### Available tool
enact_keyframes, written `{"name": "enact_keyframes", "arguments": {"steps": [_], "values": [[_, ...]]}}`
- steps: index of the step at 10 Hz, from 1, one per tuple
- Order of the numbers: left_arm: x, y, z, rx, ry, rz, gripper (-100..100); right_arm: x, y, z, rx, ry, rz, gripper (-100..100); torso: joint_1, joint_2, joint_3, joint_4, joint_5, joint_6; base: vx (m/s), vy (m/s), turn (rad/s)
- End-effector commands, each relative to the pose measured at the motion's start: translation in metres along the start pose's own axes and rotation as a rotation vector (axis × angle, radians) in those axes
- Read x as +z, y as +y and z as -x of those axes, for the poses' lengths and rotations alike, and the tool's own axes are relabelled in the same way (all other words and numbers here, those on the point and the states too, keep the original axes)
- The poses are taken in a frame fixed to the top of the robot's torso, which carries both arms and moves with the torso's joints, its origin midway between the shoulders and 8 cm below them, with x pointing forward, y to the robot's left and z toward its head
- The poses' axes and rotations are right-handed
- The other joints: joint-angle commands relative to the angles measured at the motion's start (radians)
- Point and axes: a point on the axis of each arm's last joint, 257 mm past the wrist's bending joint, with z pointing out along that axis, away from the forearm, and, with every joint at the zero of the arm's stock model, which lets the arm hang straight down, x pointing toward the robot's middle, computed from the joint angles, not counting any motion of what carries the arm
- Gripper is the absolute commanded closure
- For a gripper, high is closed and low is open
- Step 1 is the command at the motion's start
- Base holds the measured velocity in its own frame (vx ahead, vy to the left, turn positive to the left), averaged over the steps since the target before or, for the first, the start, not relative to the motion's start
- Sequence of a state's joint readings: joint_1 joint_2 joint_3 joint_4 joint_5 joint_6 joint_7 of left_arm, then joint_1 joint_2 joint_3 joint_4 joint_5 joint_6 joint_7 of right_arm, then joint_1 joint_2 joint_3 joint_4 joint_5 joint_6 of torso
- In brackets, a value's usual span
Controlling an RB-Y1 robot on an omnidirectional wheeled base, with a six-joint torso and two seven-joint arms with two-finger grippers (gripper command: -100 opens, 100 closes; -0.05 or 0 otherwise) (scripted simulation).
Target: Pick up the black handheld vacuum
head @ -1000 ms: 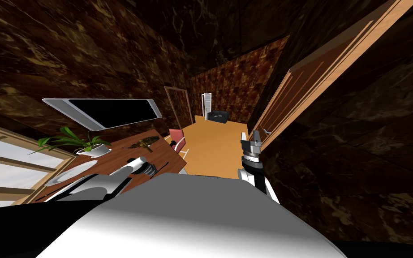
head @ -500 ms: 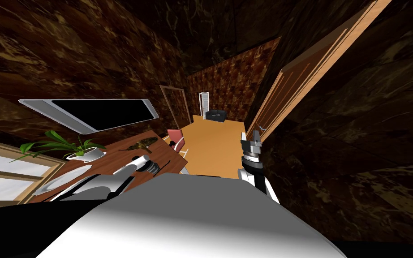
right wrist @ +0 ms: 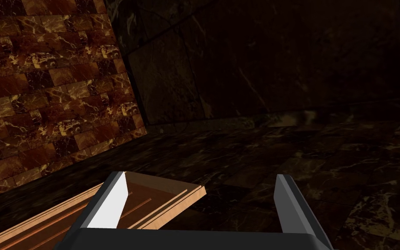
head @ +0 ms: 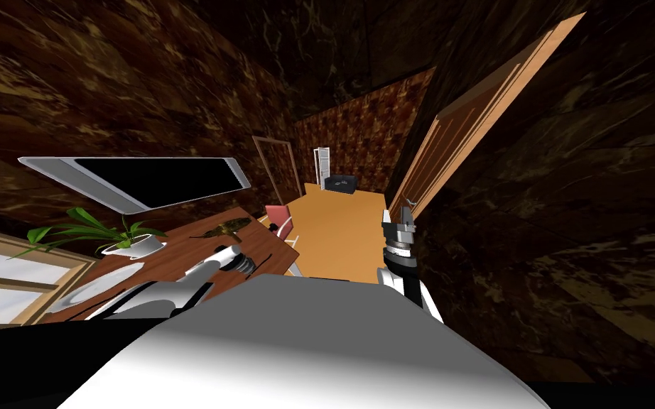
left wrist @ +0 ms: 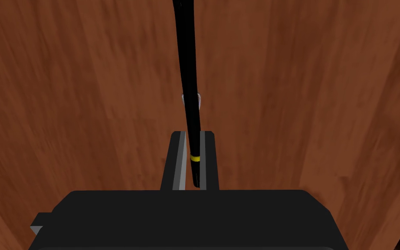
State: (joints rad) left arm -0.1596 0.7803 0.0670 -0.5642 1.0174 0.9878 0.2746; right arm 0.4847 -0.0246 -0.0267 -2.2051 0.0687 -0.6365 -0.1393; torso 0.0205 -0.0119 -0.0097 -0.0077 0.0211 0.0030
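Left gripper (left wrist: 193,134) clenched on vacuum (left wrist: 189,65), slim black body with yellow band, over table (left wrist: 86,108). Grasp seems made; lift clear of table left. Right gripper (right wrist: 200,175) released, raised beside door (head: 475,142)

At ten o'clock a brown tabletop (head: 177,255) carries a potted plant (head: 128,240) and a white plate (head: 102,282) below a wide dark screen (head: 155,177), and our left arm (head: 205,268) reaches over it beside a thin black stick (head: 266,257). At one o'clock our right gripper (head: 406,211) points up over the orange floor (head: 333,241), near a wooden door (head: 475,128).
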Motion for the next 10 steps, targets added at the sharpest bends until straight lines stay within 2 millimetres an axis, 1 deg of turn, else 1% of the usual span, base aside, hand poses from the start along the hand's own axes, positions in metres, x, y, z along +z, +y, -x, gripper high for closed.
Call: {"name": "enact_keyframes", "arguments": {"steps": [1, 2, 3, 4, 6, 7, 8, 9, 10], "values": [[-0.001, 0.001, -0.008, -0.018, 0.002, -0.001, 100, 0.0, 0.0, 0.0, 0.0, 0.0, 0.0, 0, 0.0, 0.0, 0.0, 0.0, 0.0, 0.0, -0.067, 0.053, -0.089], [-0.001, 0.004, -0.018, -0.02, 0.006, 0.004, 100, 0.0, 0.0, 0.0, 0.0, 0.0, 0.0, 0, 0.0, 0.0, 0.0, 0.0, 0.0, 0.0, -0.096, 0.063, -0.133], [-0.001, 0.003, -0.016, -0.036, -0.001, 0.0, 100, 0.0, 0.0, 0.0, 0.0, 0.0, 0.0, 0, 0.001, 0.002, 0.001, 0.001, 0.0, 0.0, -0.091, 0.055, -0.097], [-0.002, 0.006, -0.026, -0.041, 0.004, 0.003, 100, 0.0, 0.0, 0.0, 0.0, 0.0, 0.0, 0, 0.001, 0.002, 0.001, 0.0, 0.0, -0.001, -0.112, 0.053, -0.149], [-0.003, 0.005, -0.024, -0.057, -0.004, -0.003, 100, 0.0, 0.0, 0.0, 0.0, 0.0, 0.0, 0, 0.0, 0.003, 0.002, 0.0, 0.0, -0.001, -0.055, 0.031, -0.019], [-0.005, 0.006, -0.032, -0.067, -0.004, -0.007, 100, 0.0, 0.0, 0.0, 0.0, 0.0, 0.0, 0, -0.001, 0.0, 0.0, 0.0, -0.001, -0.002, -0.056, 0.044, -0.111], [-0.005, 0.006, -0.031, -0.08, -0.008, -0.009, 100, 0.0, 0.0, 0.0, 0.0, 0.0, 0.0, 0, 0.0, 0.0, 0.0, 0.0, 0.0, 0.0, -0.068, 0.046, -0.101], [-0.007, 0.007, -0.038, -0.091, -0.008, -0.012, 100, 0.0, 0.0, 0.0, 0.0, 0.0, 0.0, 0, 0.0, 0.0, 0.0, 0.0, 0.0, -0.001, -0.096, 0.049, -0.106], [-0.007, 0.005, -0.037, -0.105, -0.013, -0.018, 100, 0.0, 0.0, 0.0, 0.0, 0.0, 0.0, 0, 0.0, 0.002, 0.001, 0.0, 0.0, 0.0, -0.086, 0.045, -0.079]]}}
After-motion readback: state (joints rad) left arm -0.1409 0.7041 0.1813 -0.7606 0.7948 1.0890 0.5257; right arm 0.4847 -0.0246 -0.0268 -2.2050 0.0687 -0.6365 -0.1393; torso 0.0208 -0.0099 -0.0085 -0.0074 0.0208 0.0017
